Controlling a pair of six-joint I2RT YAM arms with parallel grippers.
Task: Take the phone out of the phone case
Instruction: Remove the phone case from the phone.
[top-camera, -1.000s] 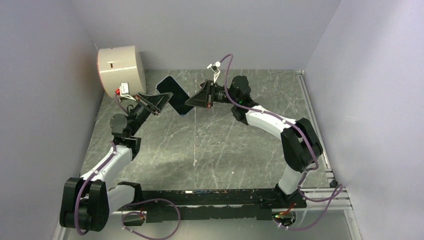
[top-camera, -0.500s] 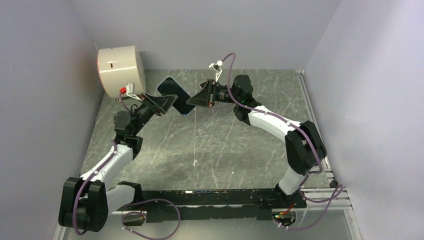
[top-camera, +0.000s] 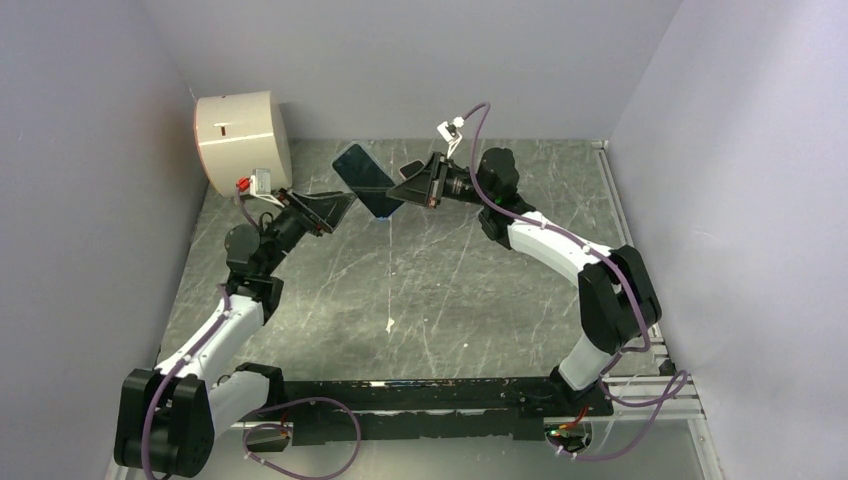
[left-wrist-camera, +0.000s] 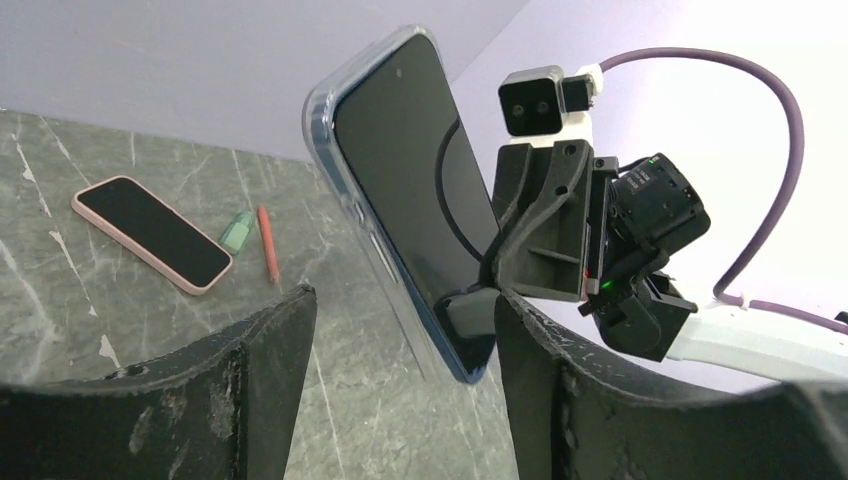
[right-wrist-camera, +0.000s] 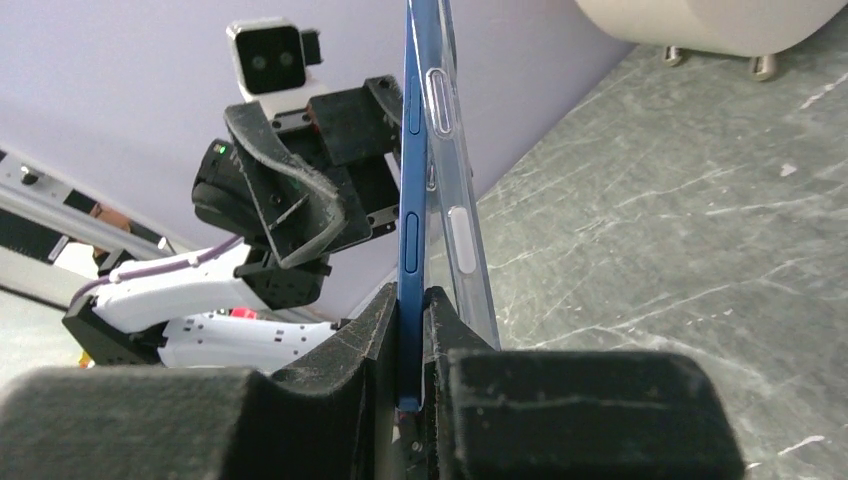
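Our right gripper (top-camera: 400, 192) is pressed together on the lower end of the blue smartphone (left-wrist-camera: 410, 170). It holds the phone on edge in the air over the far middle of the grey marbled table (top-camera: 450, 290), dark screen turned toward the left arm. Our left gripper (top-camera: 343, 203) hangs just to the left of it with its jaws spread wide, touching neither the phone nor its cover. The clear plastic case (right-wrist-camera: 455, 200) is not yet off. Its rim wraps the phone's top corner, though in the right wrist view it seems to stand a little away from the blue side near our grip. We judge that we are between grasps in the peeling step, with the phone anchored on the right and the left arm free to take a fresh hold. Next we need the left jaws to close on the case's edge alone, not the phone, and pull it away while the right grip stays firm. A pink-cased phone (left-wrist-camera: 150, 232) lies flat on the table, well apart.
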